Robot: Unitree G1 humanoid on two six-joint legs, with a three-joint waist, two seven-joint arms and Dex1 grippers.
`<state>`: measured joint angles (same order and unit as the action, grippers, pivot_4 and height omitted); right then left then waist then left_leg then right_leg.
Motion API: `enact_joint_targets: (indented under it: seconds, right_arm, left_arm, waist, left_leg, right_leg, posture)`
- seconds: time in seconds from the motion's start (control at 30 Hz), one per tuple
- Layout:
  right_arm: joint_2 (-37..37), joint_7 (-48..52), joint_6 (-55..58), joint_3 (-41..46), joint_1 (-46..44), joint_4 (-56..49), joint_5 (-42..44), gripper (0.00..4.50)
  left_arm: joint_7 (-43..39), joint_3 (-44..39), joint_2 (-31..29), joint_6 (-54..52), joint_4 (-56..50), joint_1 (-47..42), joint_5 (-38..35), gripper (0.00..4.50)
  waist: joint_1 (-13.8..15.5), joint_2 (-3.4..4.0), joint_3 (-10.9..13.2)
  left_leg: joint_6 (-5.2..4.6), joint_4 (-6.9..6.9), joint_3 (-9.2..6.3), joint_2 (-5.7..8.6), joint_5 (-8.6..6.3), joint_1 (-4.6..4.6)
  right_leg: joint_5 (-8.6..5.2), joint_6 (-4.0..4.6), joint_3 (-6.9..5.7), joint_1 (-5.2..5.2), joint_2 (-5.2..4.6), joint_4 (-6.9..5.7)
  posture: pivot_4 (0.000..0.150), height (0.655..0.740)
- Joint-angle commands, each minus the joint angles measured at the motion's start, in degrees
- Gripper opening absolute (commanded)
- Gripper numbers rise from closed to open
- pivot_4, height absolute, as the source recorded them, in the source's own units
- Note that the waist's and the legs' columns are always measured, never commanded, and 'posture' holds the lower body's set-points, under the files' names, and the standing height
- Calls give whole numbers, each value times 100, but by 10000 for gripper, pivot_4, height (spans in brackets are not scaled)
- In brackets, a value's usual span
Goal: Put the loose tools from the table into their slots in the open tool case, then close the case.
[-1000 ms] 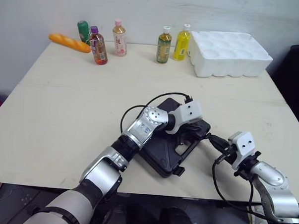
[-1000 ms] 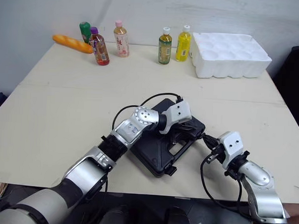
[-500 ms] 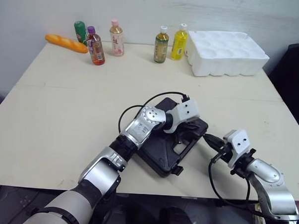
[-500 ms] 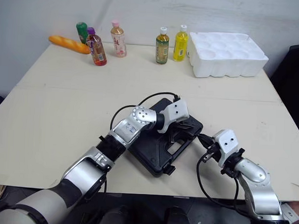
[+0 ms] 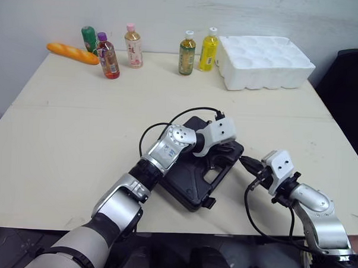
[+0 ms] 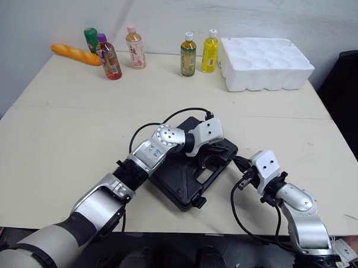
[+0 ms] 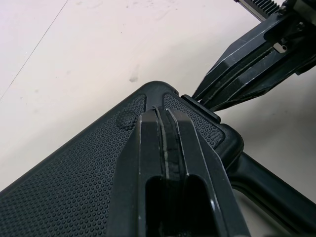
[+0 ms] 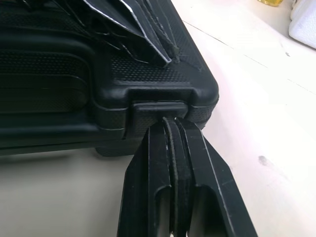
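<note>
Table (image 5: 78,135): tool case (image 5: 190,183) lies diagonal; left tool (image 7: 161,113), right tool (image 8: 171,122) pinched together, empty.

The right hand (image 5: 245,162) has edged closer to the case (image 5: 189,183).

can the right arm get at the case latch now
Likely yes: the right gripper, jaws shut, has its tips at the latch; the left gripper sits on the case lid, clear of it.
</note>
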<state>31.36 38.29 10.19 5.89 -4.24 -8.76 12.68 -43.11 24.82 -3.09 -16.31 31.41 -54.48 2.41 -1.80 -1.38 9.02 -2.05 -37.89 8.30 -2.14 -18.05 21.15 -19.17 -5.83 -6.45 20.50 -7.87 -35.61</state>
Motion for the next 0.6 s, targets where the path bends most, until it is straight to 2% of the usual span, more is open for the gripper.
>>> enact_joint_targets:
  seconds: [0.03, 0.13, 0.27, 0.43, 0.53, 0.6]
  right_arm:
    - [74, 154, -67, -39, -186, -222, 90, 0]
    - [177, 229, -82, 46, -31, -263, 102, 0]
    - [359, 355, -157, 209, 218, -304, 122, 0]
    - [548, 572, -266, 414, 544, -348, 211, 0]
    - [653, 753, -448, 646, 866, -349, 315, 0]
    - [602, 794, -584, 767, 994, -366, 422, 0]
  left_arm:
    - [-125, 496, -169, -529, 631, 510, 520, 408]
    - [0, 238, -129, -260, 466, 489, 345, 408]
    - [-85, -617, 160, 312, -183, 499, -479, 408]
    - [-493, -743, -98, 939, -772, 561, -620, 408]
    - [-1052, -945, -388, 1166, -1500, 800, -1068, 408]
    - [-1360, -1021, -584, 1276, -1932, 979, -1289, 408]
  waist:
    - [2, 0, 0]
    - [8, 1, 0]
    - [40, 27, 16]
    - [110, 60, 74]
    - [158, 70, 104]
    - [179, 73, 110]
  left_leg:
    - [-2, 0, 0, 0, -2, 0]
    - [-12, 2, 0, -1, -10, 0]
    - [-9, 11, 0, -1, -7, 11]
    - [7, 15, 10, 8, 9, 45]
    - [6, 16, 13, 11, 20, 57]
    - [5, 9, 12, 14, 33, 102]
  right_leg:
    - [-1, 1, 0, 0, 0, 0]
    - [-2, 3, 0, 2, 0, 1]
    - [-3, 5, -1, 12, 0, 6]
    - [-3, 5, -1, 49, 0, 5]
    - [-2, 4, -1, 62, 6, 1]
    - [-2, 4, -2, 107, 9, -8]
  posture:
    - [1500, 7400]
    - [1500, 7400]
    - [1500, 7400]
    - [1500, 7400]
    - [1500, 7400]
    - [1500, 7400]
